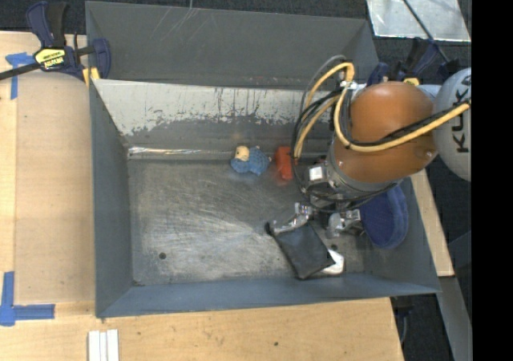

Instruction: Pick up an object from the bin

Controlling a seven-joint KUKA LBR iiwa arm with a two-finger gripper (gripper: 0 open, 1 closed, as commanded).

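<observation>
Currently the gripper (pixel 322 219) is positioned near the front right corner of the bin (pixel 240 297), over a dark flat pouch (pixel 304 253) that lies partly on a white piece (pixel 335 264). Whether it is open or closed cannot be told. A blue rounded object (pixel 389 215) is set against the right wall.

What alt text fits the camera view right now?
The gripper sits low in the bin's lower-right corner, at a dark flat pad with a white bit beside it. A blue-and-yellow toy and a red block lie by the back wall; a blue round thing lies under the arm.
</observation>
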